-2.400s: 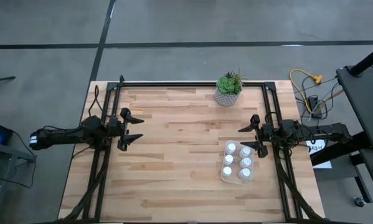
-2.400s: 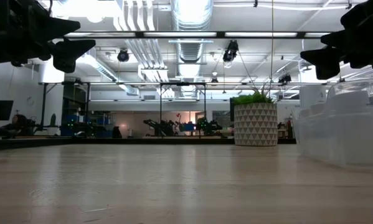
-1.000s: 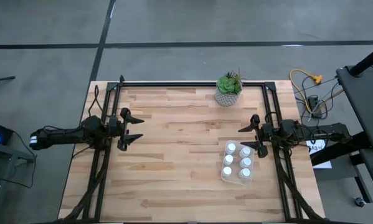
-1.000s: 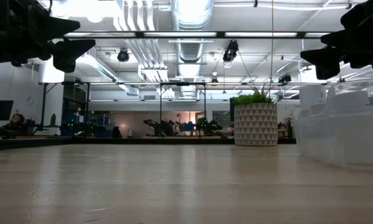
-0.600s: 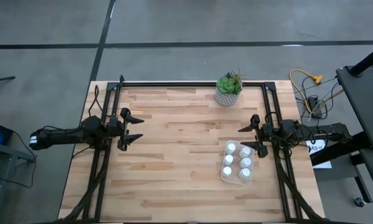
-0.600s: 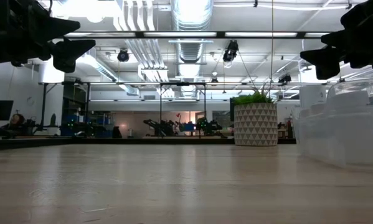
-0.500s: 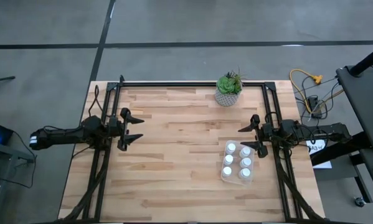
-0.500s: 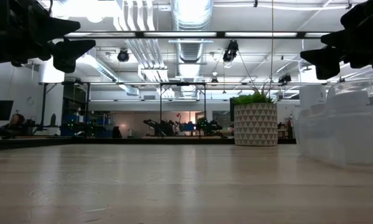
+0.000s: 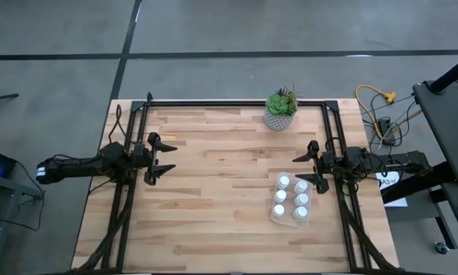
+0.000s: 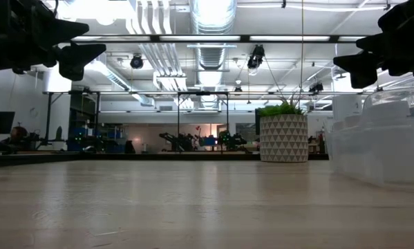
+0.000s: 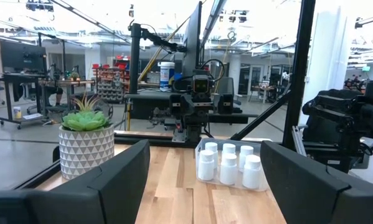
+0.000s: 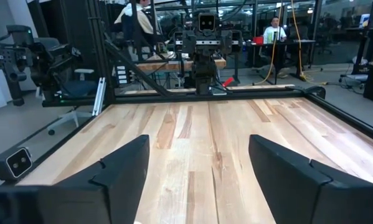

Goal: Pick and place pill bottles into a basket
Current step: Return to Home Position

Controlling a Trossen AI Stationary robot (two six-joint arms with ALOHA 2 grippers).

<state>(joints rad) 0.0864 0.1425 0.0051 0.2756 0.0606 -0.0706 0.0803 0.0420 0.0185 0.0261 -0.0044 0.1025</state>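
We see both arms reaching in level from opp. sides, wrists straight, grippers facing each other across the middle. L gripper (image 9: 173,157) hangs on the left side, held up in the air, fingers (image 11: 114,180) spread wide w/ nothing betw. them. R gripper (image 9: 296,169) hangs on the right side at abt the same height, fingers (image 12: 121,165) likewise wide apart, empty.

This is a big robot lab or workshop. Fat silver pipes (image 10: 210,21) and bright lights (image 10: 89,8) hang from the high ceiling. The floor (image 9: 60,30) is bare grey. Beyond the counter (image 12: 198,143) a person (image 12: 274,28) sits at a desk (image 12: 292,42), and an office chair (image 12: 74,78) stands apart.
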